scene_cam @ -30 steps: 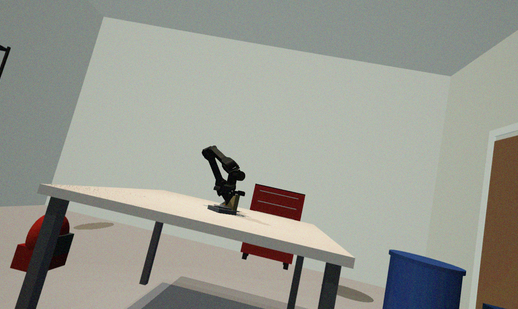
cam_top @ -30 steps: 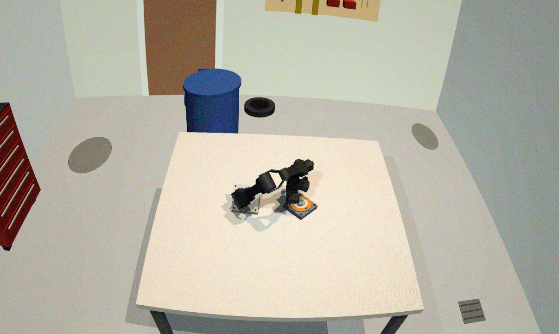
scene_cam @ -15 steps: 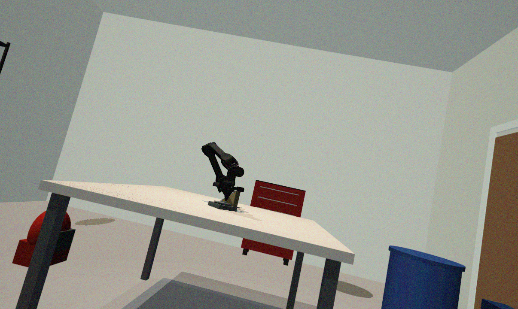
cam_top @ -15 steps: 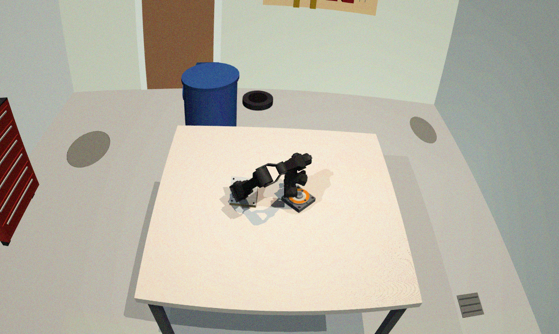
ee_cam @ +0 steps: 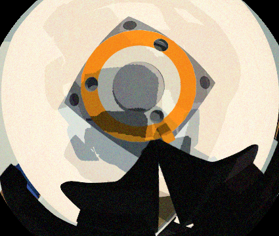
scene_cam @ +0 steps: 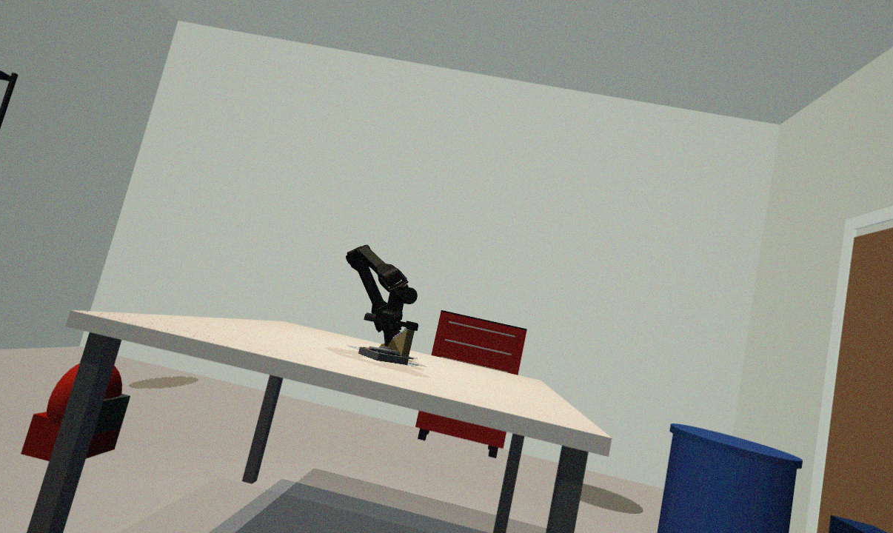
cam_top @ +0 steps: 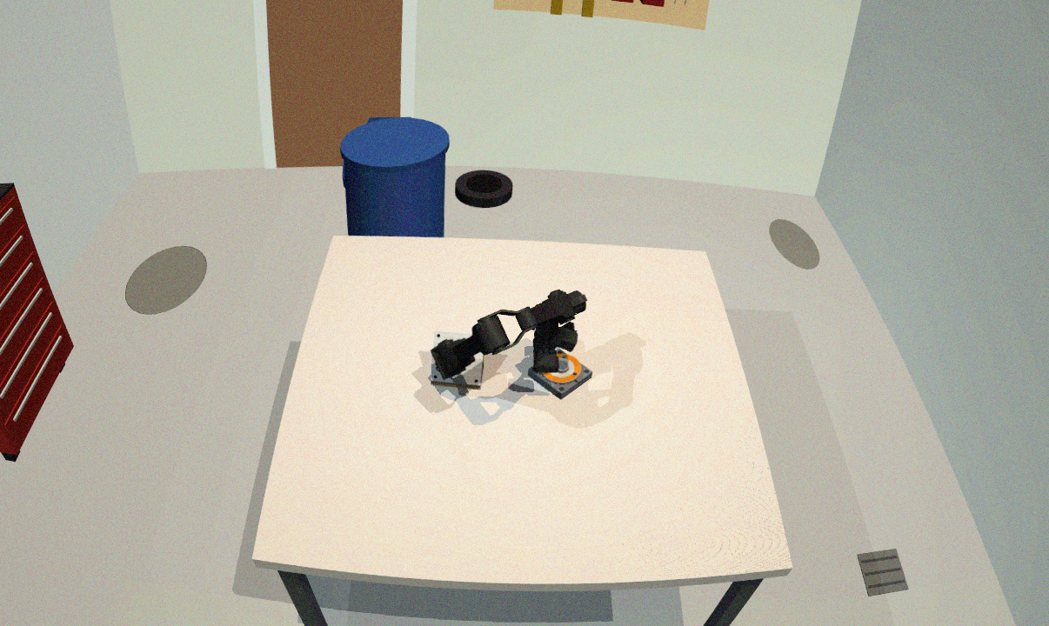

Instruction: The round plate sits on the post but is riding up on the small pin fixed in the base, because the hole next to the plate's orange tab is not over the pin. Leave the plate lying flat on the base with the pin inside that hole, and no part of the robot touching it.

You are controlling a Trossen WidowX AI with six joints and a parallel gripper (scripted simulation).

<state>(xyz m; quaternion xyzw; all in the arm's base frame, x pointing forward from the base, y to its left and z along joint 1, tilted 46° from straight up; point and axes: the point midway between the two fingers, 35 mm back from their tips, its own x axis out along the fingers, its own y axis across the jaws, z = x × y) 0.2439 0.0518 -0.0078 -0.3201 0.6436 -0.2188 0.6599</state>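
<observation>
I read the black parallel-jaw gripper (ee_cam: 159,153) as closed on nothing, fingertips pressed together against the small orange tab (ee_cam: 167,132) at the near rim of the round orange plate (ee_cam: 113,46). The plate sits around the grey centre post (ee_cam: 136,86) on the square grey base (ee_cam: 130,25), mid-table. From the wrist the black arm (cam_top: 504,327) rises steeply, then folds back to its mount (cam_top: 457,365).

Matte black jointed arm (cam_top: 504,327), grey square mount plate (cam_top: 457,375)
</observation>
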